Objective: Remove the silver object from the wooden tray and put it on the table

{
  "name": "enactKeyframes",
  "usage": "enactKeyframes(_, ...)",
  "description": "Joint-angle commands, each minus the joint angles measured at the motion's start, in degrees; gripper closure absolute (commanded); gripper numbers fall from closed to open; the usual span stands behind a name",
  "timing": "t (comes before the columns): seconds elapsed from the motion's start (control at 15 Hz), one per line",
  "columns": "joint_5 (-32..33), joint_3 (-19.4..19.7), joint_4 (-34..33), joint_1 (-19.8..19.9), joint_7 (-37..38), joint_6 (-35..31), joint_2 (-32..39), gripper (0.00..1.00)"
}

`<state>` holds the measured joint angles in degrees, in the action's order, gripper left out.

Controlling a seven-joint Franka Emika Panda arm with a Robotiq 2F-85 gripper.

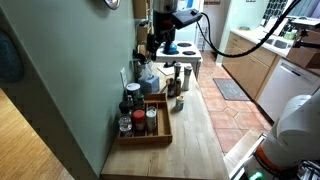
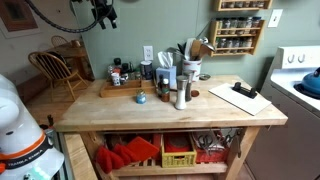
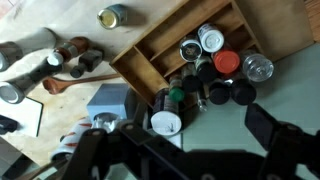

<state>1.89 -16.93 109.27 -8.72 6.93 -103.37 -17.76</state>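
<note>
The wooden tray lies at the wall end of the table. In the wrist view the tray holds several small jars. Two have silver lids, one has a red lid, and a clear shiny one stands at the edge. I cannot tell which of them is the silver object. My gripper is open and empty, high above the tray and jars. It shows near the top of both exterior views.
A small tin stands on the table beside the tray. Tall grinders and bottles and a utensil holder crowd the table's middle. A white board lies at the far end. A green wall runs along the tray side.
</note>
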Motion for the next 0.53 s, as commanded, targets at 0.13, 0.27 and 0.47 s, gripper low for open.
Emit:
enactKeyframes(0.13,0.9,0.69,-0.75,-1.37,-0.49,-0.63,0.68,0.0)
enactKeyframes(0.27,0.93,0.7,-0.9,-1.38,-0.73,-0.63,0.7,0.0)
enactKeyframes(0.47,-0.07,0.78,-2.2,-1.71,-1.83,-3.15,4.36,0.0)
